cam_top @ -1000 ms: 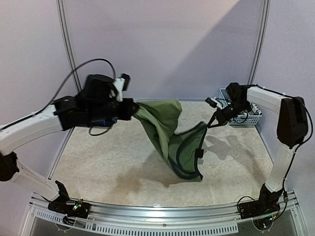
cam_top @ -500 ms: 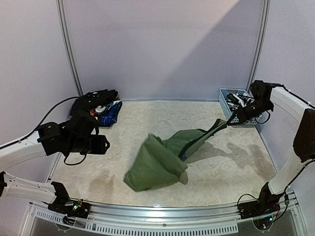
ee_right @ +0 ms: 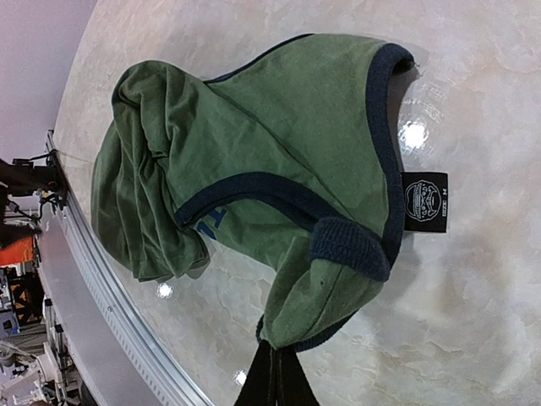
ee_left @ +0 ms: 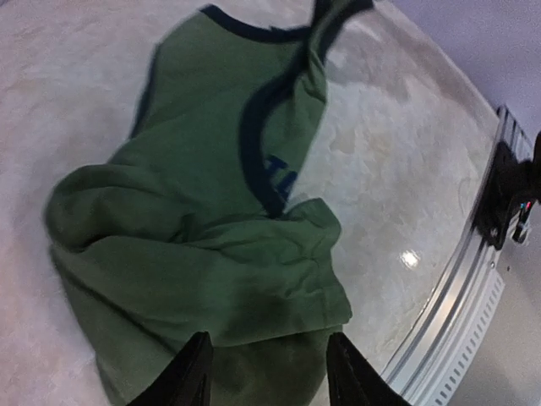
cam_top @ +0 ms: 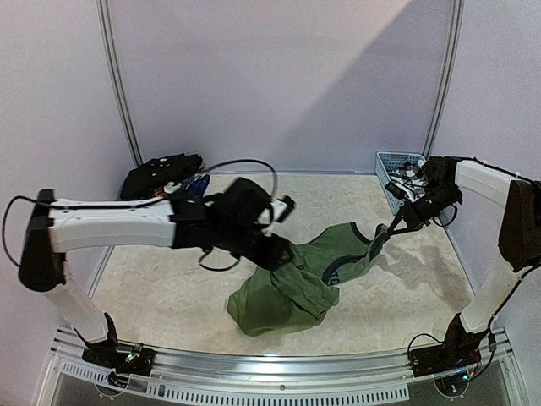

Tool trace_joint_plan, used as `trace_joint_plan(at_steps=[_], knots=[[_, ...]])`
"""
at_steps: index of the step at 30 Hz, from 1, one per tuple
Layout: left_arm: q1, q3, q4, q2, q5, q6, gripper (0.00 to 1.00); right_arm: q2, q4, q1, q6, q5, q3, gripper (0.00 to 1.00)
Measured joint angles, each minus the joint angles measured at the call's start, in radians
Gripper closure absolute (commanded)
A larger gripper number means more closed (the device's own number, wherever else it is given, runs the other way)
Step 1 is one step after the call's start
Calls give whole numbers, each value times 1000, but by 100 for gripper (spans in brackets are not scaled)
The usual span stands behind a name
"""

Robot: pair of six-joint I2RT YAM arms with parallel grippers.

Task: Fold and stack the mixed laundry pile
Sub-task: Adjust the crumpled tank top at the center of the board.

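Tabletop [cam_top: 152, 283]: left hand [ee_left: 266, 351] hovers seemingly spread, right hand [ee_right: 272, 364] pinches T-shirt [ee_right: 279, 144]

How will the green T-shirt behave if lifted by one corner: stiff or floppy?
Probably floppy: the T-shirt lies crumpled in soft folds, and the edge pinched in the right jaws pulls into a narrow strip. Likely light: one pinch holds that edge up. Pushed, it would probably bunch up.
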State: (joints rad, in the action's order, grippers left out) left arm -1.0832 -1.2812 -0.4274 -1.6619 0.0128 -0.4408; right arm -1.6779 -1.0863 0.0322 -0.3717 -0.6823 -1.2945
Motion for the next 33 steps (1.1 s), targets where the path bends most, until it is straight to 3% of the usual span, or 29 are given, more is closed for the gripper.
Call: trace_joint_plan(at_steps=[5, 12, 17, 23, 28, 33], knots=[[-115, -209, 6, -299, 26, 57, 49, 0, 14, 0, 0, 0, 0, 100], [-166, -497, -74, -581, 135, 83, 47, 0, 17, 0, 0, 0, 0, 100], [-169, -633, -159, -705, 181, 116, 56, 0, 18, 0, 0, -1, 0, 100], [-169, -636, -209, -732, 175, 148, 88, 0, 20, 0, 0, -1, 0, 100], [-169, -617, -225, -698, 185, 161, 98, 0, 21, 0, 0, 0, 0, 100], [-160, -481, -278, -434, 231, 199, 100, 0, 21, -24, 1, 0, -12, 100]])
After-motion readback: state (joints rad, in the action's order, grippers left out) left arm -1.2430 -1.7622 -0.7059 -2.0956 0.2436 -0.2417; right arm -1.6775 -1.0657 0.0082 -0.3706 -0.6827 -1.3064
